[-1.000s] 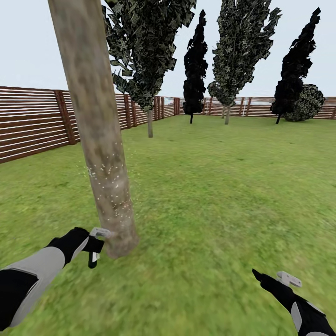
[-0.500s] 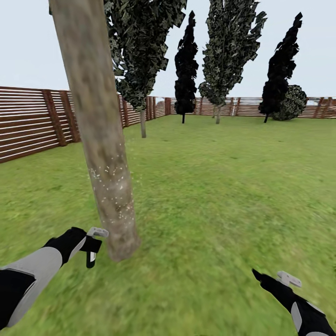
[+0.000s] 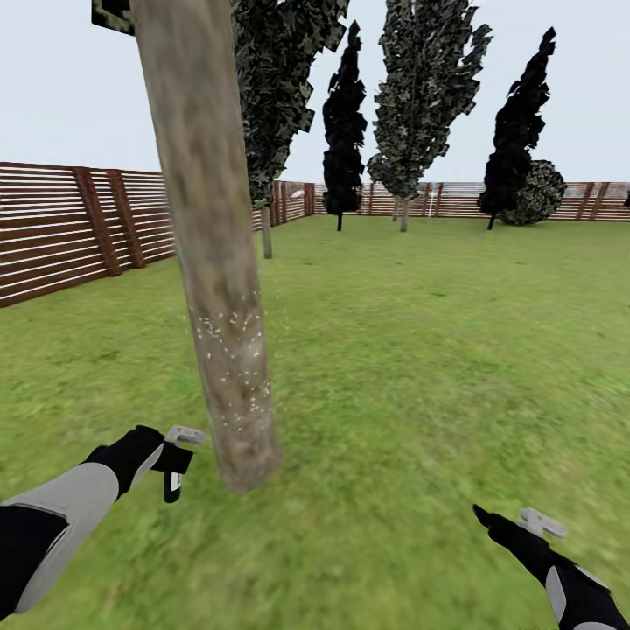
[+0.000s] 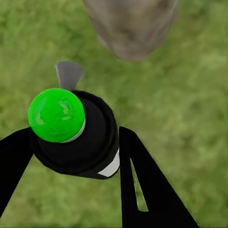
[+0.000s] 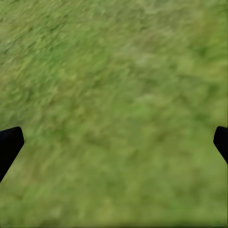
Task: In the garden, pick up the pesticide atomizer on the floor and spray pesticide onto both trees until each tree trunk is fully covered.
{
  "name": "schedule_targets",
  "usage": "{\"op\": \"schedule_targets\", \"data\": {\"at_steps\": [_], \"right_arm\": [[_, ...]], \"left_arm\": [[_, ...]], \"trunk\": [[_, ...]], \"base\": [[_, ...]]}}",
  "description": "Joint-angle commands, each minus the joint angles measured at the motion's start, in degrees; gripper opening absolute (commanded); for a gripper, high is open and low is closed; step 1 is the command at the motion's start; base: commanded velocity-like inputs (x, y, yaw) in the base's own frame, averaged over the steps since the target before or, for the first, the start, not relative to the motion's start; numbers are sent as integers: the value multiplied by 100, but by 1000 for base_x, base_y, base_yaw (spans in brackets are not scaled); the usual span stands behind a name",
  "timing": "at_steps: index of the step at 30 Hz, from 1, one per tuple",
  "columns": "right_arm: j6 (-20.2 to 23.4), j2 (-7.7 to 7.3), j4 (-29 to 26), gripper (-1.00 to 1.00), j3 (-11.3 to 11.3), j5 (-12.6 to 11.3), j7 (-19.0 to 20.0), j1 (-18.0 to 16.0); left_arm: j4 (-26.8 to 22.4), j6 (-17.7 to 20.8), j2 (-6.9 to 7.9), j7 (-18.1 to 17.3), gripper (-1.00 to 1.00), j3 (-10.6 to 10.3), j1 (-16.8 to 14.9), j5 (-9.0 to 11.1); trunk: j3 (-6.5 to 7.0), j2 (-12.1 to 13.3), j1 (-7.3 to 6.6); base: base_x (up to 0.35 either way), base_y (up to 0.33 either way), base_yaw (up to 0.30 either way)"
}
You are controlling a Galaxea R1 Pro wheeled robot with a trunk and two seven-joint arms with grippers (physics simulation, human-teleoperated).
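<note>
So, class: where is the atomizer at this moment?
In the head view it sits low on the left, held in the left pincer: the atomizer hangs just left of the trunk base.

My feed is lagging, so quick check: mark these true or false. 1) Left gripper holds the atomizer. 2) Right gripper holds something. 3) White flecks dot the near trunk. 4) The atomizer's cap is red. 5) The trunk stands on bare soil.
1) True: the left gripper is shut on the pesticide atomizer.
2) False: the right gripper is open over grass, with nothing in it.
3) True: white flecks speckle the tree trunk low down.
4) False: the cap is bright green.
5) False: it stands on the lawn.
</note>
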Motion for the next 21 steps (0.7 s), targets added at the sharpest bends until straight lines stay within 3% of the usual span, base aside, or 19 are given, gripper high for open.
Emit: {"op": "schedule_targets", "data": {"at_steps": [1,13,21], "right_arm": [[0,0,0,100,0,0,0,0],[0,0,3,100,0,0,0,0],[0,0,8,100,0,0,0,0]], "left_arm": [[1,0,0,1,-100,-1,0,-2],[6,0,-57,1,-100,-2,0,-2],[143,16,-132,-17,-100,-9,0,-9]], "trunk": [[0,0,0],[0,0,0],[0,0,0]], "base": [[0,333,-41],[0,333,-238],[-67,80,-33]]}}
